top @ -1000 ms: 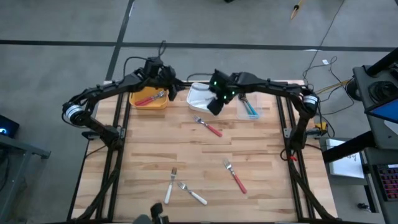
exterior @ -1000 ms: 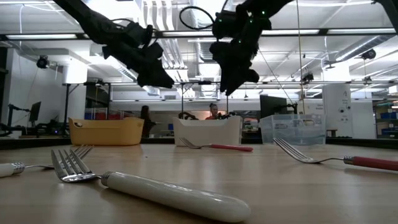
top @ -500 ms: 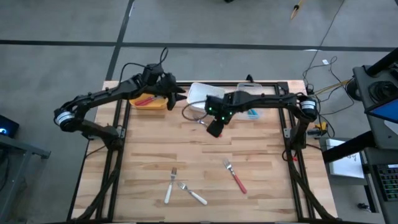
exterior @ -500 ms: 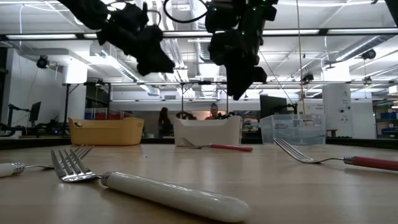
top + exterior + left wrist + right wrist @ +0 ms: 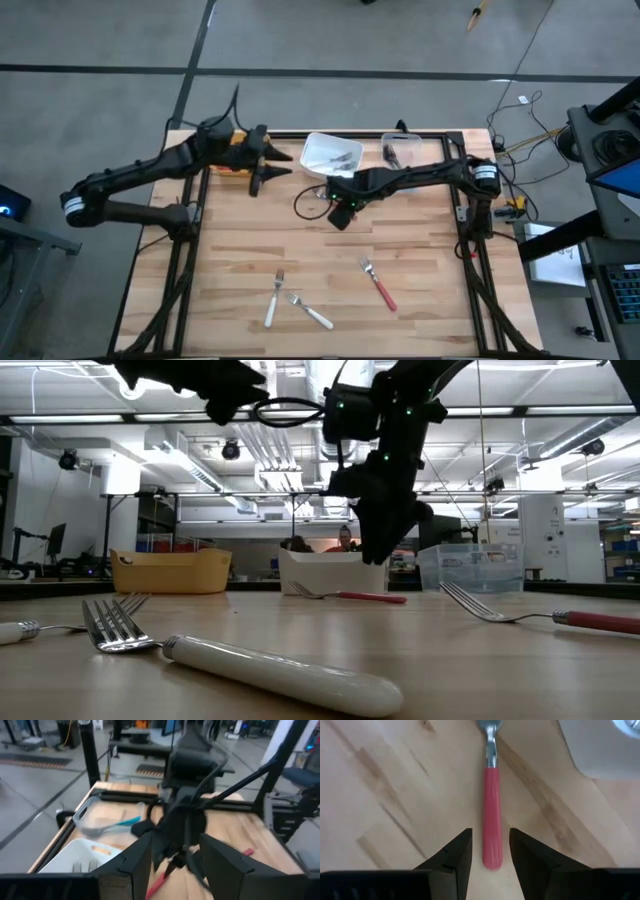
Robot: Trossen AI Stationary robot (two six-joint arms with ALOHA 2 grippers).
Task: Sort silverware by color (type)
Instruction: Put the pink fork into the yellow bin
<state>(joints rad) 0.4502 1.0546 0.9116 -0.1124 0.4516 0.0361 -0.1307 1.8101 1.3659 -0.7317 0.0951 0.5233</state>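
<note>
The right end effector (image 5: 486, 851) hangs low over the middle of the desk (image 5: 230, 250), fingers spread to either side of a red-handled fork (image 5: 490, 820) lying flat just beside the white bin (image 5: 331, 155). The left end effector (image 5: 262, 172), fingers apart and holding nothing, is raised near the orange bin at the far edge. Two white-handled forks (image 5: 290, 304) and another red fork (image 5: 379, 285) lie near the front edge, bare wood between
</note>
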